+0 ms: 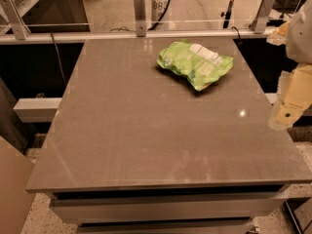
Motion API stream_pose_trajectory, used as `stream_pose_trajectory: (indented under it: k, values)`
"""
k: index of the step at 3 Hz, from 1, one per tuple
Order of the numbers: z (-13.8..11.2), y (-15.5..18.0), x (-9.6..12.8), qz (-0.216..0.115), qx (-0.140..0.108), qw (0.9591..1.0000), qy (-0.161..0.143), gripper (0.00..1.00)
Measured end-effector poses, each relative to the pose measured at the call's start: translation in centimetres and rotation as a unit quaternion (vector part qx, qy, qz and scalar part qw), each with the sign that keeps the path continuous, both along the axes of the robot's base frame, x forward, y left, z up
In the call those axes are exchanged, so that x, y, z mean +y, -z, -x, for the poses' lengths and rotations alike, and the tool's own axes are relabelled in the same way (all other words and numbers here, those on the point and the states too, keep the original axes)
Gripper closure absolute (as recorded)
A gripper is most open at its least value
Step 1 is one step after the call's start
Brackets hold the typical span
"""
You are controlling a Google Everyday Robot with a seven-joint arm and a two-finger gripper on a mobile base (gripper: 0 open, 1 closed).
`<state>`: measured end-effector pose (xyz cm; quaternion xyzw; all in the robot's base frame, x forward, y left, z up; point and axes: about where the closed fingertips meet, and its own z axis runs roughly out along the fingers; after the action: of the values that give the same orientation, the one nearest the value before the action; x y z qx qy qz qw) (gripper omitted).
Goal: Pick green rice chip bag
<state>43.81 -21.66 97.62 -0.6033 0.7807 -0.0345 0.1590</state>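
Observation:
The green rice chip bag (195,62) lies flat on the grey table top (146,130), at the far right part of it. It is crinkled and light green with a white label patch facing up. My gripper (286,112) hangs at the right edge of the view, beside the table's right edge. It is to the right of the bag, nearer to me, and well apart from it. It holds nothing that I can see. Part of the arm (300,33) shows above it.
A glass barrier with metal posts (140,13) runs along the table's far edge. Drawers (165,206) sit under the table top at the front. A brown panel (12,189) stands at the lower left, and a speckled floor lies around the table.

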Motion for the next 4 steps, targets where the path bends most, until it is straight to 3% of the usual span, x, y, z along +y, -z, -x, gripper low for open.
stream_pose_trajectory:
  k: [2, 3, 4]
  values:
    - [-2.4, 1.6, -1.4, -0.010, -0.013, 0.9999, -0.001, 0.00]
    - [-5.8, 3.5, -2.5, -0.016, -0.046, 0.9987, -0.015, 0.00]
    - [-5.8, 3.5, -2.5, -0.016, -0.046, 0.9987, -0.015, 0.00]
